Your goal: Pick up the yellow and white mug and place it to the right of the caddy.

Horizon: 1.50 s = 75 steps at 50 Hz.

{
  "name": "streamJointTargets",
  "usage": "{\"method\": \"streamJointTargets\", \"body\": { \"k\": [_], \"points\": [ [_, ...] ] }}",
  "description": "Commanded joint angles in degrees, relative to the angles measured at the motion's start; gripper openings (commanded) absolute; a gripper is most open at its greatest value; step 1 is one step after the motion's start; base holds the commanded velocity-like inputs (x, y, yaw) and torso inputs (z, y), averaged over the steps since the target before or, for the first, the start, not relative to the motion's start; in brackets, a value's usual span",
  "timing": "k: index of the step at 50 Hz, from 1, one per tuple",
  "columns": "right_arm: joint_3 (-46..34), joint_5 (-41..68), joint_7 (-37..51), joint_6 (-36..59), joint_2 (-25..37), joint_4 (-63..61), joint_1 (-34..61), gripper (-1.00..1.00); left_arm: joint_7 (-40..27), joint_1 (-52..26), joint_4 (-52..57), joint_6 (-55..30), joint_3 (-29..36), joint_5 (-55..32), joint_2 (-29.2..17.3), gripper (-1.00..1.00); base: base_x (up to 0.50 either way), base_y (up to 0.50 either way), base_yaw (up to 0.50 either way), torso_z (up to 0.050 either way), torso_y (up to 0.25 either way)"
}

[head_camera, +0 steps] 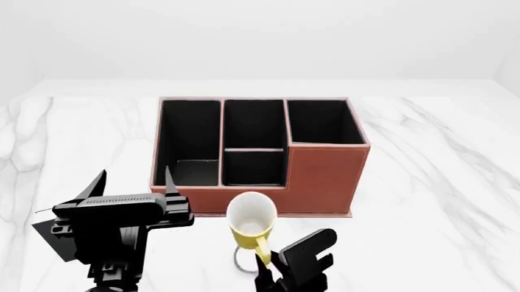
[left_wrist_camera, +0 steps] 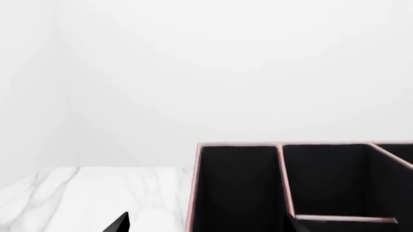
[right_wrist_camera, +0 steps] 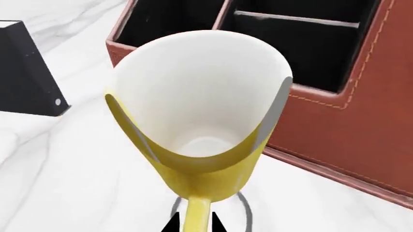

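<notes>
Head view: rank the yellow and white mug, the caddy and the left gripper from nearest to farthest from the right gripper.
1. The yellow and white mug, its handle at the right gripper.
2. The caddy, just behind the mug.
3. The left gripper, off to the left, close to the caddy's rank.

A big white table (head_camera: 455,182) fills the room's middle — its top looks like marble, with thin grey lines running across it. Behind it stand plain white walls (head_camera: 260,36), meeting in a soft corner. The light is bright and even — shadows are faint.
</notes>
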Motion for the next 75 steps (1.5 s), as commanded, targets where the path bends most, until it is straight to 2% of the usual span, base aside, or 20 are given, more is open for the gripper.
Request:
{"method": "streamJointTargets", "body": {
  "k": [1, 24, 56, 75],
  "points": [
    [4.9, 1.1, 3.6, 0.0, 3.3, -4.9, -2.8, -1.0, -0.4, -0.1, 0.0, -0.1, 0.4, -0.1, -0.2, 1.0, 0.0, 0.0, 0.0, 0.0, 0.0],
    [12.6, 3.0, 11.2, -0.3, 8.8, -13.0, -10.1, -1.0, -1.1, -0.2, 0.5, -0.3, 0.9, -0.4, -0.7, 1.0, 0.0, 0.0, 0.0, 0.0, 0.0],
    [26.4, 6.4, 20.4, -3.2, 12.7, -16.2, -18.6, -1.0, -2.0, -0.5, 0.7, -0.6, 1.6, -1.0, -1.3, 1.0, 0.0, 0.0, 0.0, 0.0, 0.001],
    [30.3, 8.2, 21.3, -3.7, 12.6, -11.6, -15.4, -1.0, -2.3, -0.6, 0.5, -0.1, 1.8, -1.3, -1.7, 1.0, 0.0, 0.0, 0.0, 0.0, 0.001]
  ]
}}
